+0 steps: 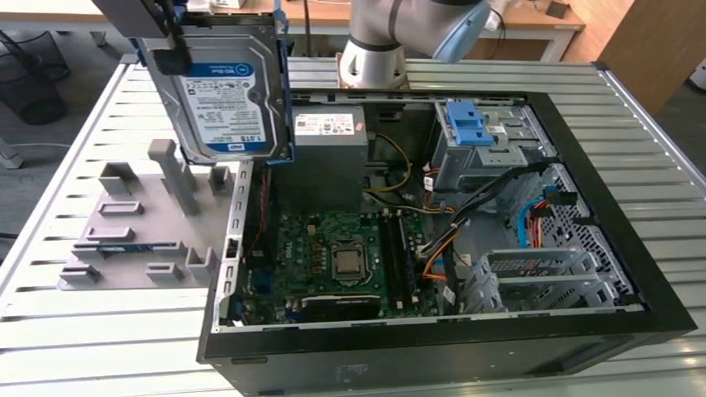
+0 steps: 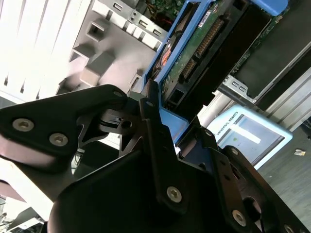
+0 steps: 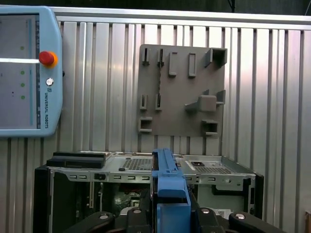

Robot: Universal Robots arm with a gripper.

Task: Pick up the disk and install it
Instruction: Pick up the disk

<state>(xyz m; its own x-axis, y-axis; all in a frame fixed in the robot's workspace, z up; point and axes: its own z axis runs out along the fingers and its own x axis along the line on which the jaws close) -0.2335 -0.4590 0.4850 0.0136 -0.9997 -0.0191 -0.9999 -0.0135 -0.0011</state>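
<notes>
the exterior view is evenly bright, though the open black computer case (image 1: 441, 357) keeps dim corners. in the second wrist view the white slatted metal table (image 2: 29, 39) burns out in glare; the black gripper (image 2: 167, 114) and blue-framed silver disk (image 2: 204, 46) sit shadowed.

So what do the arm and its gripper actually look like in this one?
The arm is made of silver-grey tubular segments, with a light blue cap on a joint. The gripper is matte black: flat linkage bars pinned with silver screws, ending in narrow black fingers.
</notes>
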